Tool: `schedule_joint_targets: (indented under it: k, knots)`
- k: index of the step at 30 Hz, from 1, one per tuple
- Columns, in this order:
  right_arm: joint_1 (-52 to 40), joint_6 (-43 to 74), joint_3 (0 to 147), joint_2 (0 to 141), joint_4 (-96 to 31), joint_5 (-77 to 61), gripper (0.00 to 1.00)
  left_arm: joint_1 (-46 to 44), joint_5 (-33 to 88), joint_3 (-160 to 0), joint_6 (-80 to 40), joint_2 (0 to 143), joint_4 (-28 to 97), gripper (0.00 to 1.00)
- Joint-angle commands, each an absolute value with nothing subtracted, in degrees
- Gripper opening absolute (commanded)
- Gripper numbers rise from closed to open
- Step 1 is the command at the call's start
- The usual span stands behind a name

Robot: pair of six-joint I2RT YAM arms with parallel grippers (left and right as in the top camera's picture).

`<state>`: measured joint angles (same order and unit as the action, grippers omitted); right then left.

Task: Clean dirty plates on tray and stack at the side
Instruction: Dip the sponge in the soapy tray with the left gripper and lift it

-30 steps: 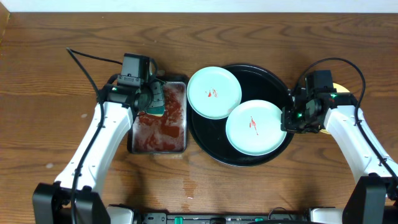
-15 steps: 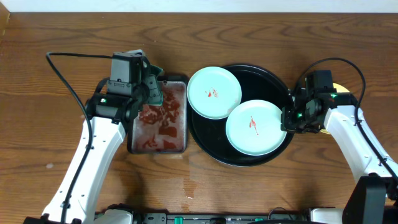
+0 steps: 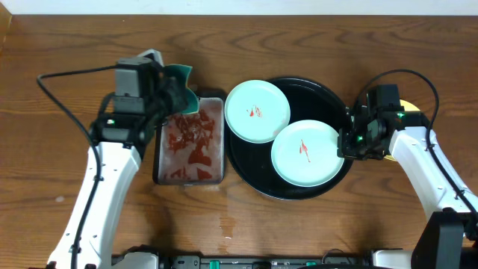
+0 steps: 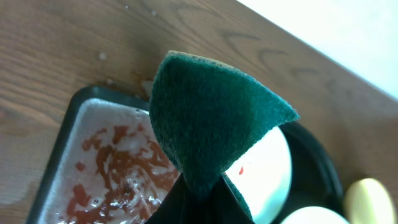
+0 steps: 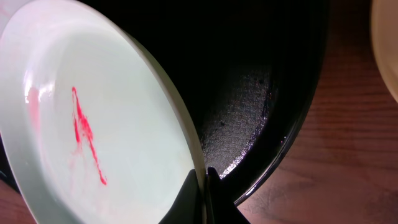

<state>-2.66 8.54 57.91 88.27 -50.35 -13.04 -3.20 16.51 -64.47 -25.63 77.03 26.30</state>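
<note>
Two mint-blue plates with red smears lie on the black tray [image 3: 328,101]: one [image 3: 257,110] at its upper left rim, one [image 3: 306,152] at the lower right. My right gripper [image 3: 345,143] is shut on the rim of the lower plate [image 5: 93,124], the tray [image 5: 273,112] beneath it. My left gripper [image 3: 179,84] is shut on a dark green sponge [image 4: 208,121], lifted above the top edge of the metal pan. The upper plate [image 4: 264,171] shows behind the sponge. A pale yellow plate [image 3: 408,106] lies mostly hidden behind the right arm; its edge shows in the right wrist view [image 5: 387,43].
A rectangular metal pan [image 3: 190,142] with red-stained water sits left of the tray, seen also in the left wrist view [image 4: 99,168]. Cables trail from both arms. A wet patch [image 3: 228,224] marks the wood near the front edge.
My left gripper has lifted the sponge out of the pan and drawn back towards the far left. The right arm and both mint plates have not moved.
</note>
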Motion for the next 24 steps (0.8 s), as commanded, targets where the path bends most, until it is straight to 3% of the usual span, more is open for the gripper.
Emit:
schedule_joint_targets:
  k: [1, 9, 24]
  knots:
    - [-3.09, 9.15, 58.28, 88.58, -50.41, -13.54, 0.01, 0.47, 26.79, -65.36, -28.62, 75.99, 25.34, 0.07]
    - [-3.09, 9.15, 58.28, 88.58, -50.41, -13.54, 0.01, 7.53, 38.35, -64.66, -28.62, 75.99, 24.93, 0.07]
    - [-3.09, 9.15, 58.28, 88.58, -50.41, -13.54, 0.01, 8.69, 39.55, -64.66, -28.6, 75.99, 24.91, 0.07]
